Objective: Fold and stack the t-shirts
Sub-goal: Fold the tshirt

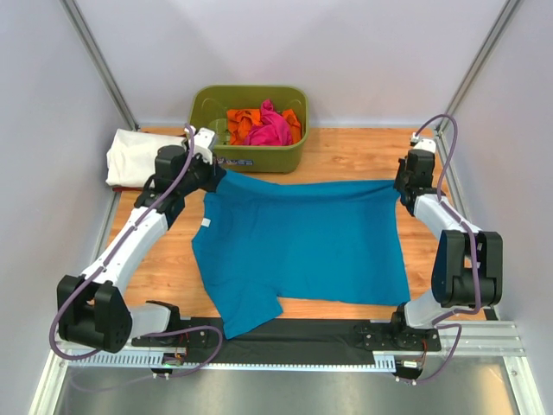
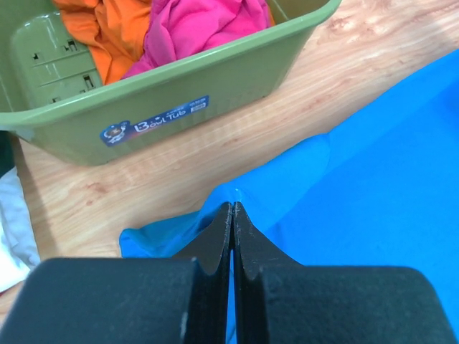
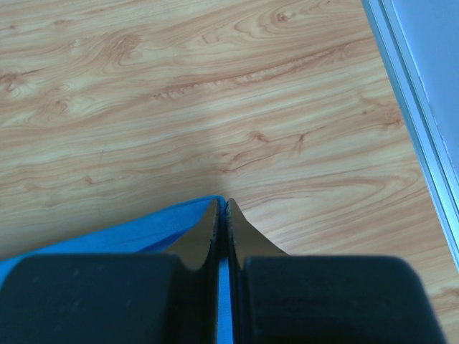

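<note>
Our left gripper [image 2: 233, 208] and right gripper [image 3: 221, 204], squeezed tight, hold the soft, floppy teal-blue cloth t-shirt [image 1: 302, 242] by its far corners.

**Top view:** bright, even, diffuse overhead light. White walls pale, near wash-out at 12 o'clock. Dull sheen on metal plate [image 1: 285, 389] at 6 o'clock. Focus sharp throughout; teal-blue t-shirt [image 1: 302, 238] saturated, folds faintly shaded.

**Left wrist view:** left gripper [image 2: 233, 208] housing at 6 o'clock dark, blurred. Tub [image 2: 179, 93] label legible; soft shadow beneath tub at 9 o'clock.

**Right wrist view:** right gripper [image 3: 222, 204] housing at 6 o'clock blurred. Table [image 3: 215, 86] grain crisp.
</note>
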`<state>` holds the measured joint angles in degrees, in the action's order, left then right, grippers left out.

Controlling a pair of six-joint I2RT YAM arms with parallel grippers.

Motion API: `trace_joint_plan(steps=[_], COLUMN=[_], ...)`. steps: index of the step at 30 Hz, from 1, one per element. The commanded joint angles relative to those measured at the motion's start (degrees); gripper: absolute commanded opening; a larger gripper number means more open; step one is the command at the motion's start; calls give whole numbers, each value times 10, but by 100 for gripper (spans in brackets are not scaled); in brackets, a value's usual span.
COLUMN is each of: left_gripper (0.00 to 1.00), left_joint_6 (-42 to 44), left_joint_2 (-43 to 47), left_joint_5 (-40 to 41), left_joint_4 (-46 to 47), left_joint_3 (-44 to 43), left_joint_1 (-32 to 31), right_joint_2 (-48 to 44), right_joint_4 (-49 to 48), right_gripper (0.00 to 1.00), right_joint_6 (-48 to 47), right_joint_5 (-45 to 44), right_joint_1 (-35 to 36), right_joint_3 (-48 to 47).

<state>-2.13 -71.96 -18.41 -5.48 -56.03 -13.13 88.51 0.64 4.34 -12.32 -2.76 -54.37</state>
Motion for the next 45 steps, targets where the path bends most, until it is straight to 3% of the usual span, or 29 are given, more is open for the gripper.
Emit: trace_joint_plan(steps=[1, 23, 39, 45], left_gripper=[0, 0, 0, 0], left_joint_6=[17, 43, 52, 50], left_joint_2=[23, 69, 96, 104], left_joint_5=[-15, 7, 49, 57], left_joint_4=[5, -108, -127, -125], left_joint_3=[5, 80, 105, 114], left_joint_1=[-1, -5, -28, -29], right_joint_2=[-12, -5, 26, -1], right_joint_4=[-11, -12, -8, -9], right_gripper=[0, 0, 0, 0], right_joint_6=[-8, 15, 28, 29], right_joint_5=[-2, -25, -21, -11], right_joint_1=[-2, -2, -2, -2], right_joint_3=[10, 66, 85, 102])
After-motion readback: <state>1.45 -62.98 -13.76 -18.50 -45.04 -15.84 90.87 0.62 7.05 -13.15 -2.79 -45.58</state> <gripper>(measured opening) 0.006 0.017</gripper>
